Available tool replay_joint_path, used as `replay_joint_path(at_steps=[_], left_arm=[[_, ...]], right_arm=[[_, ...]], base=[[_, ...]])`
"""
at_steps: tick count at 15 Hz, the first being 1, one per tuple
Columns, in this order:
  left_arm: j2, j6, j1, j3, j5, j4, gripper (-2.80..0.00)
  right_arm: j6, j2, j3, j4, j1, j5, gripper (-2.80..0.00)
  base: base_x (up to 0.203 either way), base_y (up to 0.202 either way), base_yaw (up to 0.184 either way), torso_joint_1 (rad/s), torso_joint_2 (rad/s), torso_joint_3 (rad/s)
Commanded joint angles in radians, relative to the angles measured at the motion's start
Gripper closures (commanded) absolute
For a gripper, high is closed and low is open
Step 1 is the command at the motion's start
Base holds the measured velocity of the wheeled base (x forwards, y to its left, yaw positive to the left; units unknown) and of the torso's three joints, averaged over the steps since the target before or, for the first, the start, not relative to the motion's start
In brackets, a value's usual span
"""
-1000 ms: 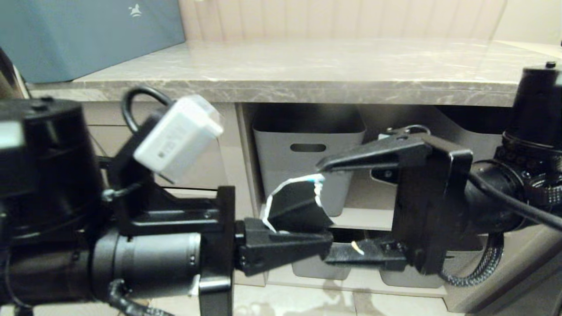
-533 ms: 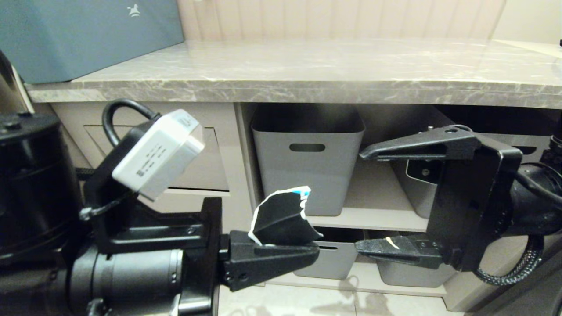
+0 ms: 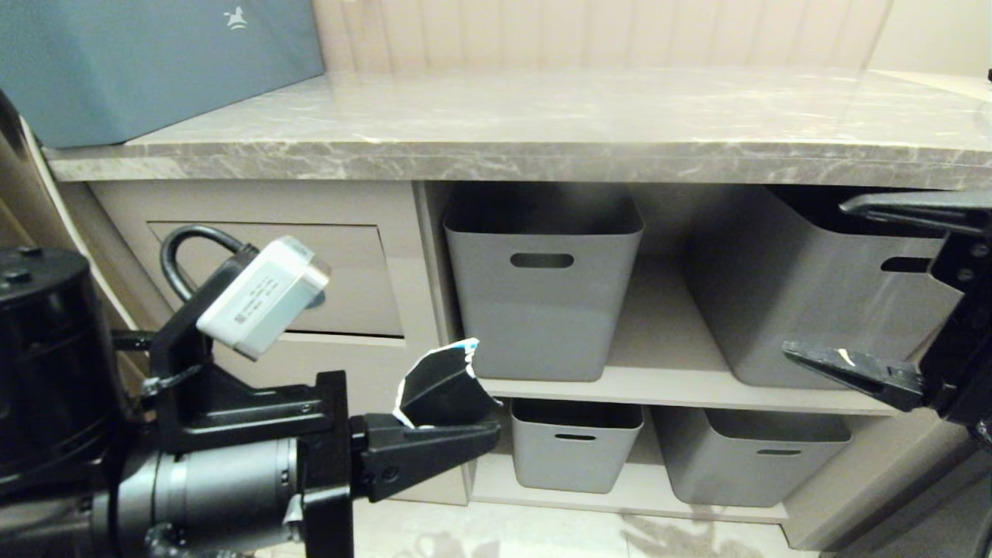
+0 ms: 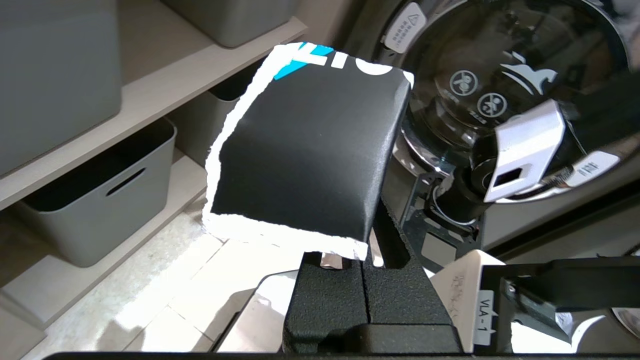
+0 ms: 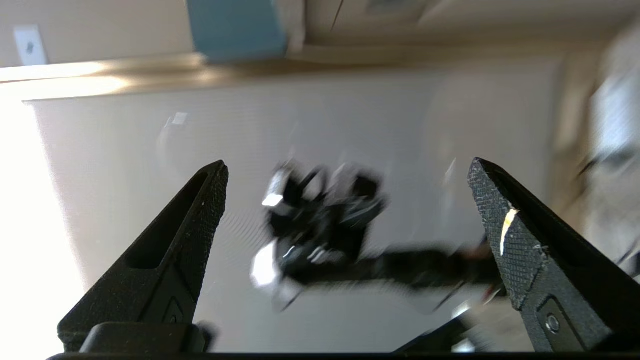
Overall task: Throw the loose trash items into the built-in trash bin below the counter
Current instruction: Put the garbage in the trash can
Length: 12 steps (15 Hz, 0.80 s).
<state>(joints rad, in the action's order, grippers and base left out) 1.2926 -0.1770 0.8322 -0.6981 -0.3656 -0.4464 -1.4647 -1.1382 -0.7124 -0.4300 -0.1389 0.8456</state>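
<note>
Black torn piece (image 3: pixel 443 381) with ragged white edges and a teal corner, card-like and bent, sticks up from the left gripper (image 3: pixel 465 434), whose textured black fingers (image 4: pixel 365 295) are pinched tight on its lower edge. It hangs in front of the beige cabinet, below the counter edge, near the post between the flap panel and the shelves. Grey marble counter (image 3: pixel 542 132), white veins, thick polished front edge, glossy top; a teal box (image 3: pixel 155 62) sits at its left rear corner. Built-in trash bin (image 3: pixel 341 271) is a rectangular recessed flap in the flat beige front under the counter's left part, partly hidden by the white wrist camera block (image 3: pixel 260 298). Right gripper (image 3: pixel 821 287) at the far right, fingers spread wide, nothing between them. Grey plastic tubs (image 3: pixel 542 287) with slot handles stand on two beige shelves; contents not visible. Pale tiled floor (image 3: pixel 542 535) below.
</note>
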Motion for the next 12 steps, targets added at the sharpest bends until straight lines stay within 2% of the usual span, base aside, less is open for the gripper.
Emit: replay_joint_path(at_steps=[1,3,5,6,8,10,12], left_arm=[[0.002,-0.002,-0.018,-0.001,0.0,0.0,0.0],[0.004,0.0,-0.019,-0.002,0.008,0.003,0.0],[0.003,0.001,-0.019,-0.018,0.041,0.004,0.0],[-0.001,0.001,-0.019,-0.018,0.054,0.004,0.0],[-0.001,-0.001,-0.021,-0.017,0.087,0.002,0.0],[0.007,-0.001,-0.023,-0.018,0.106,-0.006,0.0],[0.008,-0.001,-0.047,-0.018,0.137,-0.006,0.0]], right_arm=[[0.144,0.113,0.097,-0.002,0.114,-0.016,-2.8],[0.359,0.201,0.218,0.006,0.197,-0.065,-2.8],[0.504,0.313,0.281,0.069,0.221,-0.123,-2.8],[0.564,0.371,0.289,0.151,0.225,-0.148,0.0],[0.73,0.461,0.309,0.304,0.231,-0.243,0.0],[0.923,0.484,0.365,0.35,0.233,-0.516,0.0],[1.028,0.504,0.414,0.361,0.234,-0.796,0.0]], base=[[0.0,0.0,0.0,0.0,0.0,0.0],[0.0,0.0,0.0,0.0,0.0,0.0],[0.0,0.0,0.0,0.0,0.0,0.0],[0.0,0.0,0.0,0.0,0.0,0.0],[0.0,0.0,0.0,0.0,0.0,0.0],[0.0,0.0,0.0,0.0,0.0,0.0],[0.0,0.0,0.0,0.0,0.0,0.0]])
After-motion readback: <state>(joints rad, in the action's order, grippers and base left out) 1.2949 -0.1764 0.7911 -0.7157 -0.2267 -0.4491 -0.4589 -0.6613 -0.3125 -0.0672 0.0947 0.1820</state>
